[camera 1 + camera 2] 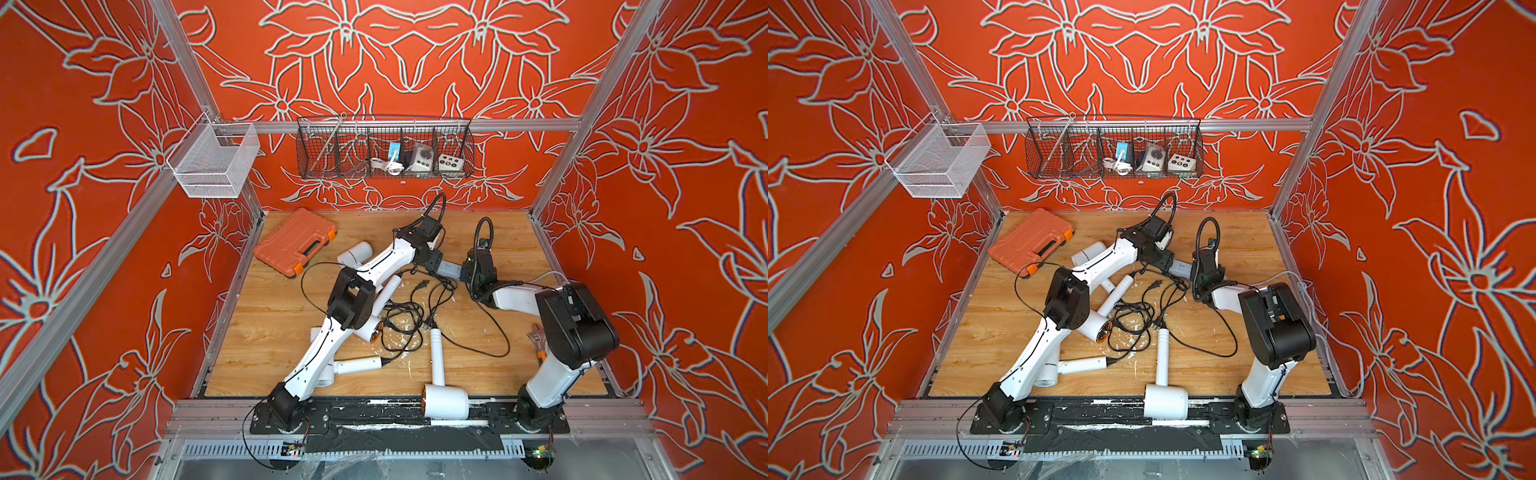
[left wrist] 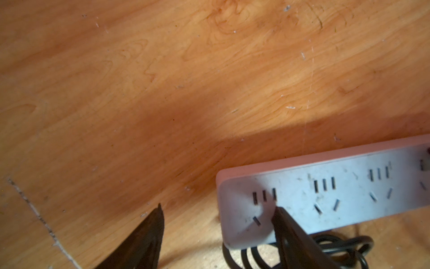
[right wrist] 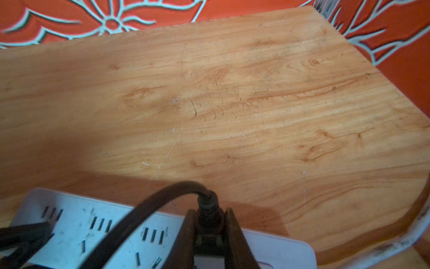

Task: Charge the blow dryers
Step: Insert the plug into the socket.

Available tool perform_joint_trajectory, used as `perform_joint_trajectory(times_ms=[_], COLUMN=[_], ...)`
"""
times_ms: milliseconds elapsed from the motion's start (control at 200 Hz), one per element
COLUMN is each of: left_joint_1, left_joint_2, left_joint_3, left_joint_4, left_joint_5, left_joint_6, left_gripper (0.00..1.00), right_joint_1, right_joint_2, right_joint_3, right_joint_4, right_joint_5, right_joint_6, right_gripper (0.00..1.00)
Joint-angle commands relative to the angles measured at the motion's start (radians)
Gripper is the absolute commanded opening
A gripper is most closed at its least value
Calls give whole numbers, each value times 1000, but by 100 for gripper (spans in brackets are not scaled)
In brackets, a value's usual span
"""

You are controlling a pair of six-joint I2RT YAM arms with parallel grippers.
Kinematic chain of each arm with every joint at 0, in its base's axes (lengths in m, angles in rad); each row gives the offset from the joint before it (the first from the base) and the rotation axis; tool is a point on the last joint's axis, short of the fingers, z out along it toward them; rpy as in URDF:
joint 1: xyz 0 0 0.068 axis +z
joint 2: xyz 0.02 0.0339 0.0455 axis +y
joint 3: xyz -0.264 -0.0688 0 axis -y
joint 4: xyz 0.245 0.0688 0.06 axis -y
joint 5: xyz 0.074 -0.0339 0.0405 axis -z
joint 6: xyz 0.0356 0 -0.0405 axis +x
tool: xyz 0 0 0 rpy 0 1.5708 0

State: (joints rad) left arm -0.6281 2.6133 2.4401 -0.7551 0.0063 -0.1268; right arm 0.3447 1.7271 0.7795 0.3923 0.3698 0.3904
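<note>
Right tool [image 3: 209,212]: jaws drawn narrow and clamped on a black plug [image 3: 207,217], one finger on each flank, and its cord [image 3: 144,209] arches up and back over the power strip [image 3: 76,228]. The plug stands directly beneath the tool, at the strip's near end. You cannot tell from the wrist view whether the blades are seated or only resting on the face. From this tool the strip's long axis runs straight away toward the left tool [image 2: 218,207], with three socket groups showing empty between the two. The left tool stands wide and holds nothing: one fingertip [image 2: 279,213] lies on the face at the strip's far end, and the other hangs off that end over bare worktop [image 2: 162,93]. Judgement: the coming move is a push along the plug's own axis, square to the strip's face, so the right arm does the work and the left only pins the strip. Outward from both tools the blow dryers lie on the worktop: one past the left tool [image 1: 357,253], one under the left arm [image 1: 370,330], one by that arm's base [image 1: 357,365], one at the front edge [image 1: 444,401]. Their cords are tangled, so you cannot say whose plug this is.
</note>
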Motion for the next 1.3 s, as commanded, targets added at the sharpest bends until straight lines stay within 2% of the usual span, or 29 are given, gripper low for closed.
perform_joint_trajectory(times_ms=[0, 100, 260, 435, 565, 716, 856, 931, 1056, 1291], left_joint_1=[-18, -19, -21, -22, -25, -32, -32, -32, -32, -32], left_joint_2=[3, 1, -1, -2, 1, 3, 2, 8, 7, -5], left_joint_3=[-33, -33, -33, -35, -39, -38, -36, -36, -29, -30], left_joint_4=[-84, -86, -83, -84, -84, -79, -77, -80, -81, -83], left_joint_5=[14, 16, 23, 32, 26, 35, 35, 32, 32, 29], left_joint_6=[19, 18, 16, 14, 15, 9, 7, 11, 11, 13], left_gripper=[74, 74, 74, 74, 74, 74, 74, 74, 74, 74], right_joint_1=[64, 70, 99, 103, 131, 148, 152, 151, 140, 87], right_joint_2=[17, 40, 51, 42, 42, 36, 75, 98, 107, 109], right_joint_3=[-60, -88, -206, -203, -232, -173, -85, -58, 23, -25], right_joint_4=[9, 35, 295, 220, 256, 113, -148, -166, -312, -270], right_joint_5=[51, 92, 143, 158, 185, 201, 166, 144, 138, -52], right_joint_6=[-13, 49, 20, 69, 83, 119, 348, 350, 374, 437], right_gripper=[0, 0, 0, 0, 0, 0, 0, 0, 0, 0])
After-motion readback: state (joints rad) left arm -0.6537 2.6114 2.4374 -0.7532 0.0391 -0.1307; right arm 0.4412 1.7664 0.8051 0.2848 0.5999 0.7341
